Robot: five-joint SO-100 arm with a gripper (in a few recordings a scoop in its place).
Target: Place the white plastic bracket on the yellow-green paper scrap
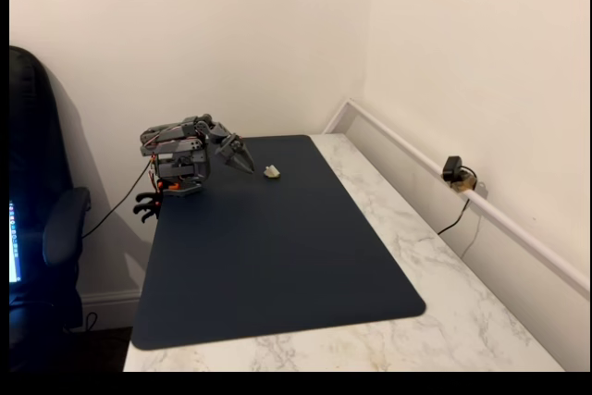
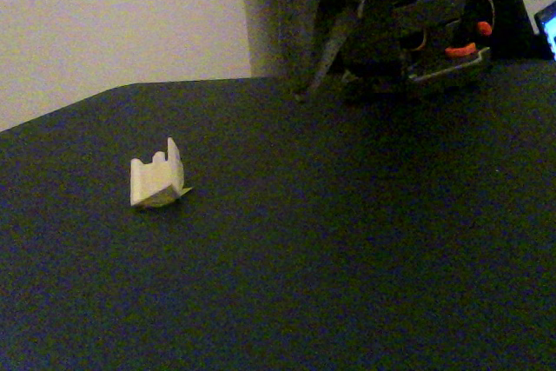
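Observation:
The white plastic bracket rests on the dark blue mat near its far edge. In a fixed view it is an off-white wedge with notched prongs pointing up. A thin pale sliver pokes out from under its lower right corner, and this looks like the yellow-green paper scrap, mostly hidden by the bracket. My gripper hangs just left of the bracket, apart from it, with the arm folded back. Its jaws taper to a point and look shut on nothing. The gripper tip sits low over the mat's far edge.
The mat covers most of a white marble tabletop set in a room corner. A small black camera with a cable sits by the right wall. A black chair stands left of the table. The mat in front of the bracket is bare.

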